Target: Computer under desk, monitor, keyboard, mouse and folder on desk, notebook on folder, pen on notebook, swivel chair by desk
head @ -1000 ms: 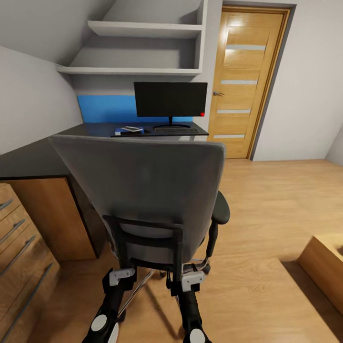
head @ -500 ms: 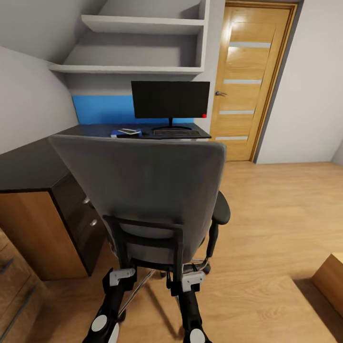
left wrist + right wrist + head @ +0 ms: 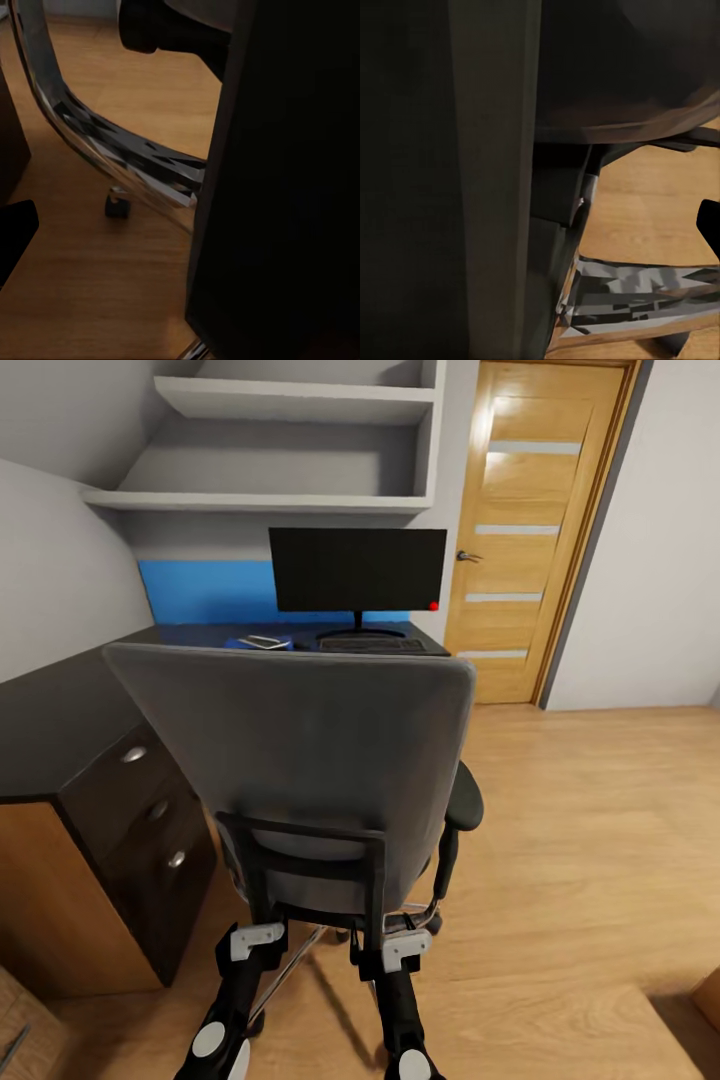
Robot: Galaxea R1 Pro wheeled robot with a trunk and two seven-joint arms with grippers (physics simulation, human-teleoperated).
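With both grippers, left (image 3: 250, 940) and right (image 3: 392, 950), seemingly clenched on the swivel chair (image 3: 300, 760) back frame, the chair should be pushed squarely ahead toward the desk (image 3: 60, 710), drawers avoided.

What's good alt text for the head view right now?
The back of a grey swivel chair fills the middle, with both grippers, left and right, at the black frame under its backrest. Beyond it, a black desk holds a monitor, a keyboard and a blue folder. A wooden door stands at right.
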